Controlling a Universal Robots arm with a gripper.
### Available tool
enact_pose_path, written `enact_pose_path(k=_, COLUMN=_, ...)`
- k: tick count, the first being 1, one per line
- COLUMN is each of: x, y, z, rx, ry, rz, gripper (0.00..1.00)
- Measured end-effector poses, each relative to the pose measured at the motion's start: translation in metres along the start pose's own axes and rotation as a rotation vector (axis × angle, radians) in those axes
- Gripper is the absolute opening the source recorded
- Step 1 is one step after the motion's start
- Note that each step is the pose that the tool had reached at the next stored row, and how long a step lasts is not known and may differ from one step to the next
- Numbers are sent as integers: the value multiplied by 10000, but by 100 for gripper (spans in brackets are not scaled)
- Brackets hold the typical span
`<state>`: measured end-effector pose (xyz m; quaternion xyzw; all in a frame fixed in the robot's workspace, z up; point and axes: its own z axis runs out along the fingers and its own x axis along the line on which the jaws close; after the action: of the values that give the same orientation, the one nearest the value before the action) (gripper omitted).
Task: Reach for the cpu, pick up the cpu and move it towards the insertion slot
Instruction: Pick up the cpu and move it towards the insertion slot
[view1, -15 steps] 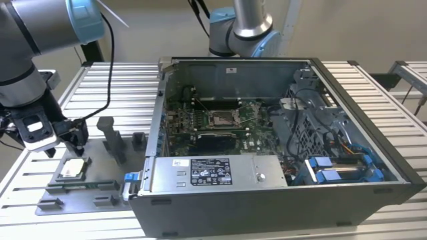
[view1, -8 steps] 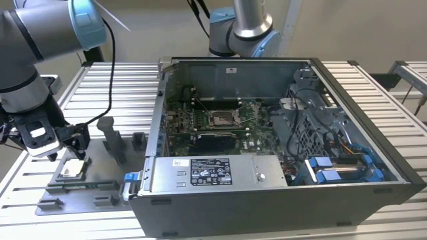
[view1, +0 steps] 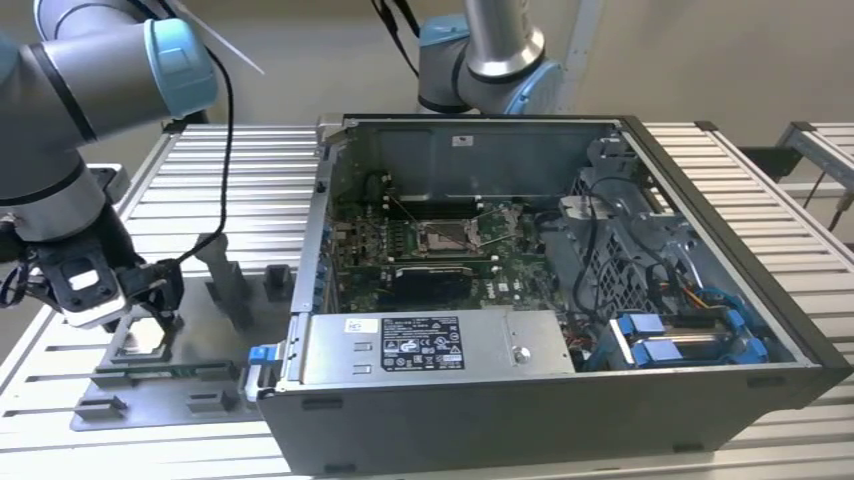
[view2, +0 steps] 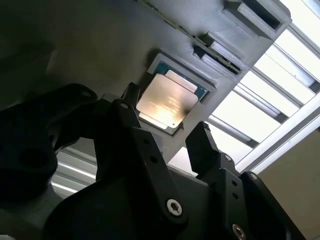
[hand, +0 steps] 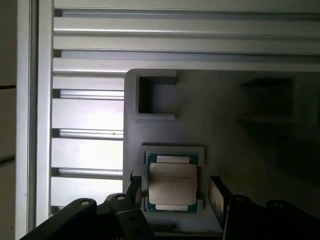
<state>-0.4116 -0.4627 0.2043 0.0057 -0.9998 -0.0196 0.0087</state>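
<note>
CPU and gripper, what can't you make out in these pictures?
Exterior view: the gripper covers part of the cpu.
Exterior view: the socket is too small to tell whether it is open.

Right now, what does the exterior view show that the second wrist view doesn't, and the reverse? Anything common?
Exterior view adds: the open computer case and the insertion slot on its green board, off to the exterior view's right of the arm's tool end. Second wrist view adds: the cpu up close, with its greenish rim, seated in a recess of the grey fixture, and the open jaws flanking it. Shared: cpu, fixture, slatted table.
</note>
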Motion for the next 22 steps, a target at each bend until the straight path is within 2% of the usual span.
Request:
enact_pose_path(k=6, x=-1, y=-17, z=65, rx=0, ry=11, rz=1, gripper=100)
enact_pose_path(k=22, x=5, y=-24, z=149, rx=-1, ry=11, rz=4, gripper=100)
